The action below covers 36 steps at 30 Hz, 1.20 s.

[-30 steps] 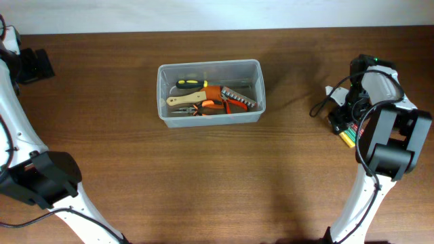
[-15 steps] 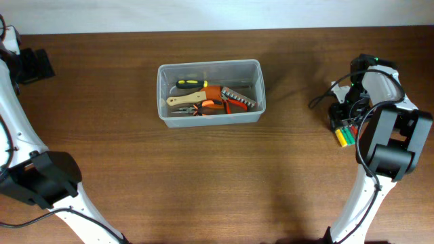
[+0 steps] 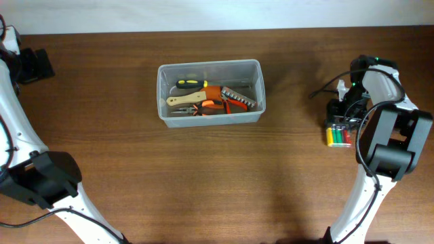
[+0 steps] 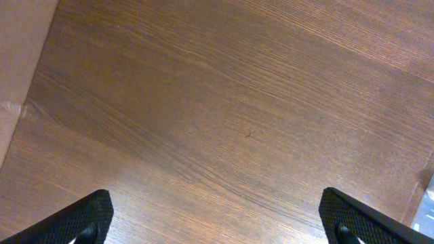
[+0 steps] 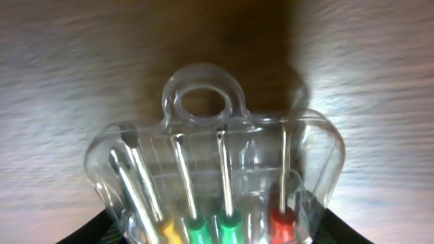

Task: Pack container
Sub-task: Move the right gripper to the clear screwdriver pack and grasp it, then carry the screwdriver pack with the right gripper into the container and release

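The clear plastic container (image 3: 209, 65) stands at the middle of the table. It holds a yellow-handled screwdriver (image 3: 192, 84), orange-handled pliers (image 3: 211, 104) and other hand tools. My right gripper (image 3: 340, 124) is at the far right of the table, shut on a clear pack of small screwdrivers (image 3: 338, 136) with yellow, green and red handles. In the right wrist view the pack (image 5: 217, 169) fills the frame between my fingers (image 5: 213, 234), its hang loop pointing away. My left gripper (image 3: 34, 65) is at the far left back, open and empty (image 4: 217, 224) over bare wood.
The table's back edge meets a pale wall along the top of the overhead view. A cable (image 3: 324, 90) loops beside the right wrist. A pale surface (image 4: 20, 61) borders the table at the left of the left wrist view.
My right gripper has turned and shifted slightly left with the screwdriver pack, so the coloured handles now point toward the table's front. The left arm and the container have not moved.
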Motion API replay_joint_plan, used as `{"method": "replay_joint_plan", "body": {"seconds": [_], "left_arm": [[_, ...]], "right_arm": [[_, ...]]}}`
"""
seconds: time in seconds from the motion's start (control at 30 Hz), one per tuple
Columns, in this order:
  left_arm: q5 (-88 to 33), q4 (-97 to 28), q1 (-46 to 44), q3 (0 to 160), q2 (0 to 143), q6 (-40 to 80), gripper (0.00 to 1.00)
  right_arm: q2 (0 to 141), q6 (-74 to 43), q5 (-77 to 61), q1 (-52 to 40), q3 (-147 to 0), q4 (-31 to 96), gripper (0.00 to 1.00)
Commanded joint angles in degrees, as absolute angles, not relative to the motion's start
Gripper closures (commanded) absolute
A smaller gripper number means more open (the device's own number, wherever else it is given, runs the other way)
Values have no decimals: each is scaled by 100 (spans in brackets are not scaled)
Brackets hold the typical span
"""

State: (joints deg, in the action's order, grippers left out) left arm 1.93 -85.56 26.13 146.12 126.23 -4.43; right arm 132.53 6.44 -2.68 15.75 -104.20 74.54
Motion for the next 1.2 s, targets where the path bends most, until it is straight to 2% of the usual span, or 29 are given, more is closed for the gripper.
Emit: {"method": "replay_joint_plan", "body": {"seconds": [0.0, 0.17, 0.33, 0.5, 0.63, 0.9, 1.0, 1.17], "left_arm": [[172, -8560, 2633, 14608, 12669, -366, 1], [172, -8560, 2633, 14608, 12669, -366, 1], [174, -8560, 2633, 14608, 12669, -366, 1], [172, -8560, 2633, 14608, 12669, -366, 1], [172, -8560, 2633, 14608, 12669, -368, 1], [174, -8560, 2633, 14608, 12669, -368, 1], [172, -8560, 2633, 14608, 12669, -366, 1], [172, -8560, 2633, 14608, 12669, -366, 1]], "right_arm": [[13493, 506, -998, 1483, -10698, 7664, 77], [13209, 504, -1009, 1210, -11454, 8180, 84], [12905, 504, -1037, 572, -12735, 8792, 96], [12779, 508, -1031, -425, -14355, 9155, 96], [12779, 838, -744, -1271, -15109, 8860, 96], [12971, 3190, -685, -2606, -14741, 7839, 96], [13107, 3726, -685, -2860, -14392, 7432, 96], [13244, 5400, -694, -3068, -13463, 6726, 96]]}}
